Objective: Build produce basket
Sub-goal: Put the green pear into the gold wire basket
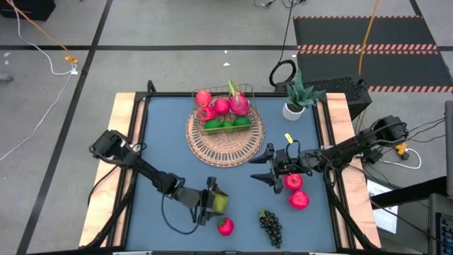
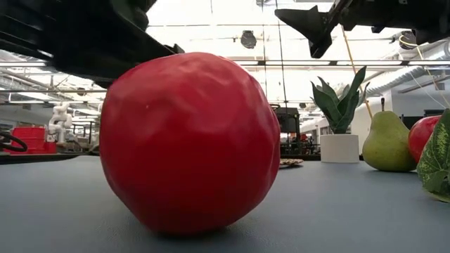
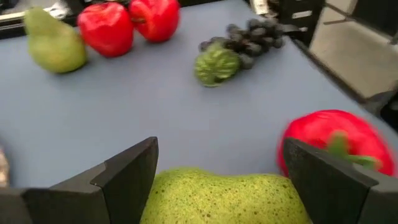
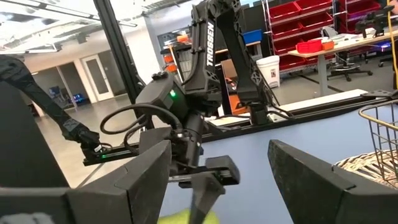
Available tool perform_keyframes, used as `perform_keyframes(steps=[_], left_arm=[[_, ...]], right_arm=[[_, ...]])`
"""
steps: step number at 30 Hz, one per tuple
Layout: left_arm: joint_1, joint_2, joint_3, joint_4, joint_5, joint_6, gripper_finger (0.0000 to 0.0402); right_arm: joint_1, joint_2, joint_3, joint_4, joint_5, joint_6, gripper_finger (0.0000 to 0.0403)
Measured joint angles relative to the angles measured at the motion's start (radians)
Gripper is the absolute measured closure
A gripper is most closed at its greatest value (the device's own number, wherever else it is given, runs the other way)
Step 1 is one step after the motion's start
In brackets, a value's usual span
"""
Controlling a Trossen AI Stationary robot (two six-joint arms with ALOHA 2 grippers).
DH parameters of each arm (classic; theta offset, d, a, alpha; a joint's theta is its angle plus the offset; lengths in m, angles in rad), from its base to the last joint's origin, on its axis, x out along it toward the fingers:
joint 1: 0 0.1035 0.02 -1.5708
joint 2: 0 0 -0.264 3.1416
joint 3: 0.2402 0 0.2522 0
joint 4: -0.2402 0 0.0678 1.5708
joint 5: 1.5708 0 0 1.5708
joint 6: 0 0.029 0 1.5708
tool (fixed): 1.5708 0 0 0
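Clearly a robotics lab or workshop: concrete floor (image 1: 177, 28) with trailing cables (image 1: 42, 42) and a hazard-striped mat (image 1: 368, 48) beyond the table's far edge, shelves of red bins (image 4: 298, 25), workbenches, exposed ceiling ducts (image 2: 415, 63) overhead.

The left arm reaches from the tabletop's left edge toward the near middle, its hand (image 1: 214, 202) low over the surface with both fingers (image 3: 127, 171) closed against a pear (image 3: 227, 199). The right arm comes in from the right edge, elbow bent, and its hand (image 1: 269, 168) hangs near the middle of the tabletop with the fingers (image 4: 314, 177) spread wide and nothing between them.
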Motion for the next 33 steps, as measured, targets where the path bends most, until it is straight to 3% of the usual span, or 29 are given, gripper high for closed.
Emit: perform_keyframes(steps=[5, 17, 24, 28, 33], left_arm=[[0.014, -0.002, 0.0, -0.025, -0.006, -0.004, 0.0062], [-0.099, -0.112, -0.006, -0.162, -0.062, 0.102, 0.0062], [-0.193, -0.116, -0.004, -0.021, -0.021, 0.227, 0.0062], [-0.228, -0.117, -0.003, -0.036, -0.024, 0.233, 0.0062], [-0.19, -0.085, -0.002, -0.035, -0.028, 0.214, 0.0062]], right_arm=[[0.0, 0.0, 0.0, 0.0, 0.0, -0.008, 0.0138], [-0.002, 0.0, 0.0, -0.027, 0.002, -0.042, 0.0138], [-0.002, 0.0, 0.0, -0.022, 0.001, -0.042, 0.0138], [-0.001, 0.0, 0.0, -0.022, 0.0, -0.034, 0.0138], [-0.001, 0.0, 0.0, -0.022, 0.0, -0.035, 0.0138]])
